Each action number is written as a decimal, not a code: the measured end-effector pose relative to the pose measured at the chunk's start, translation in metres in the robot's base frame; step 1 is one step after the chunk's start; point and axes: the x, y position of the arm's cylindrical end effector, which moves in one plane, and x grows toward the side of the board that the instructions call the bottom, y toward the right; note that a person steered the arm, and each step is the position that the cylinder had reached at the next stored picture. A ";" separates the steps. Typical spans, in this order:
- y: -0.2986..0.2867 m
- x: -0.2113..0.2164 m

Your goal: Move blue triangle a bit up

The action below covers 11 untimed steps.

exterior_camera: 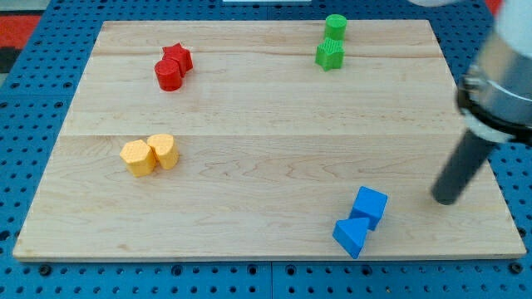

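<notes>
Nearest the view's bottom, the blue triangle [351, 237] touches the blue cube [369, 206] just above it. I carry no jaws, only my tip [447, 200], off right. I'd swing beneath the triangle and push gently upward.

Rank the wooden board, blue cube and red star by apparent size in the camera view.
1. wooden board, by far the largest.
2. blue cube.
3. red star, though it lies farther toward the view's top, so perspective may shrink it; the ranking against the cube is unsure.
</notes>
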 end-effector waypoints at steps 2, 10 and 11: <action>0.036 0.063; -0.193 0.065; -0.181 0.059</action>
